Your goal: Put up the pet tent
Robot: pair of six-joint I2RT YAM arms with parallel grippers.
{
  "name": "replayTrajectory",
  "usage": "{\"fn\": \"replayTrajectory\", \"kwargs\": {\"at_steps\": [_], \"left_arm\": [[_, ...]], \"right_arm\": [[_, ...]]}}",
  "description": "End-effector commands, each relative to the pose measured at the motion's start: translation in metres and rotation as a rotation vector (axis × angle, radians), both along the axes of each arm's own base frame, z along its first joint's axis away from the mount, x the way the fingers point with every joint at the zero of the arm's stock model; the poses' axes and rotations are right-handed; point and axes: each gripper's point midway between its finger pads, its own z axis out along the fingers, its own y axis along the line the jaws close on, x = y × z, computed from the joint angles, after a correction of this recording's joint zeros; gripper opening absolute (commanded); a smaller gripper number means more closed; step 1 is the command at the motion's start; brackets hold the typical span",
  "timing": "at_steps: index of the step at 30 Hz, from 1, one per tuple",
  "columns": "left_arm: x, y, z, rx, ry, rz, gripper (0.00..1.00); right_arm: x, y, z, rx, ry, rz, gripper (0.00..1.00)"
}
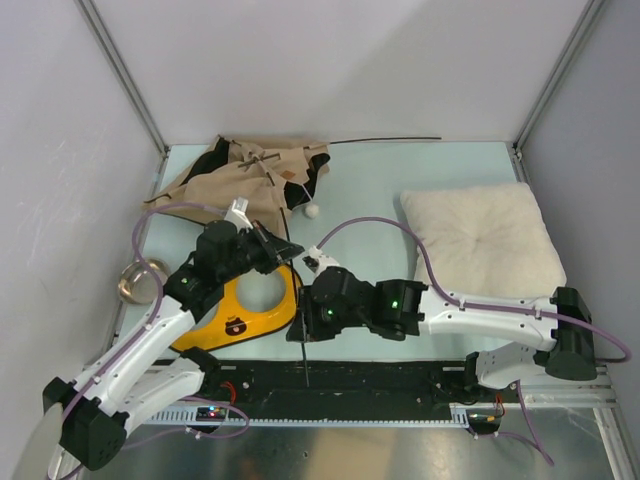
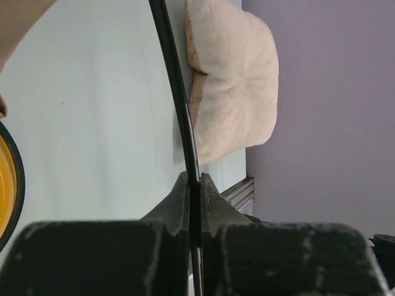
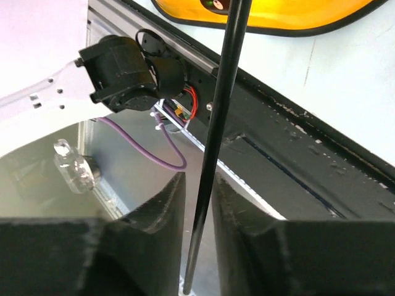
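Observation:
The pet tent (image 1: 250,175) lies collapsed at the back left, a heap of tan fabric with a white pom-pom (image 1: 312,210) beside it. One thin black tent pole (image 1: 298,320) runs from the tent toward the near edge. My left gripper (image 1: 275,250) is shut on this pole (image 2: 179,92), which is pinched between the jaws (image 2: 194,185). Lower on the same pole (image 3: 219,123), my right gripper (image 1: 305,312) stands open around it (image 3: 199,191), with a gap on each side. Another black pole (image 1: 385,140) lies along the back wall.
A yellow feeder (image 1: 245,310) sits under the left arm, with a metal bowl (image 1: 140,280) to its left. A cream fluffy pillow (image 1: 480,240) lies at the right. The black rail (image 1: 380,380) and the arm bases line the near edge.

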Motion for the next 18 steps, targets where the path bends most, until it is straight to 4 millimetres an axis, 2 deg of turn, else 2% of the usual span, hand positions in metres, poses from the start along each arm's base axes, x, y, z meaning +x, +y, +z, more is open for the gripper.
{"fn": "replayTrajectory", "kwargs": {"at_steps": [1, 2, 5, 7, 8, 10, 11, 14, 16, 18], "left_arm": [[0.014, -0.002, 0.033, 0.001, -0.133, 0.008, 0.0], [0.014, -0.002, 0.033, 0.003, -0.134, 0.008, 0.0], [0.015, -0.002, 0.032, 0.01, -0.134, 0.006, 0.0], [0.015, -0.003, 0.032, 0.012, -0.137, 0.0, 0.02], [0.015, -0.003, 0.033, 0.012, -0.14, -0.005, 0.06], [0.013, -0.003, 0.032, 0.02, -0.147, -0.016, 0.23], [0.012, -0.003, 0.031, 0.025, -0.153, -0.024, 0.39], [0.009, 0.0, 0.026, 0.051, -0.17, -0.035, 0.72], [0.006, 0.004, 0.024, 0.077, -0.187, -0.035, 0.86], [0.002, 0.009, 0.022, 0.106, -0.201, -0.037, 0.95]], "right_arm": [[-0.004, -0.011, 0.028, 0.027, -0.028, -0.01, 0.23], [-0.005, -0.013, 0.029, 0.023, -0.03, -0.012, 0.21], [-0.005, -0.018, 0.028, 0.012, -0.035, -0.02, 0.04], [-0.005, -0.019, 0.03, 0.016, -0.036, -0.023, 0.01], [-0.004, -0.019, 0.032, 0.021, -0.035, -0.026, 0.0], [-0.002, -0.019, 0.036, 0.037, -0.033, -0.036, 0.0], [-0.001, -0.02, 0.039, 0.047, -0.032, -0.042, 0.0], [0.003, -0.023, 0.048, 0.072, -0.03, -0.06, 0.0], [0.006, -0.025, 0.052, 0.086, -0.031, -0.073, 0.0], [0.008, -0.026, 0.057, 0.101, -0.032, -0.087, 0.0]]}}
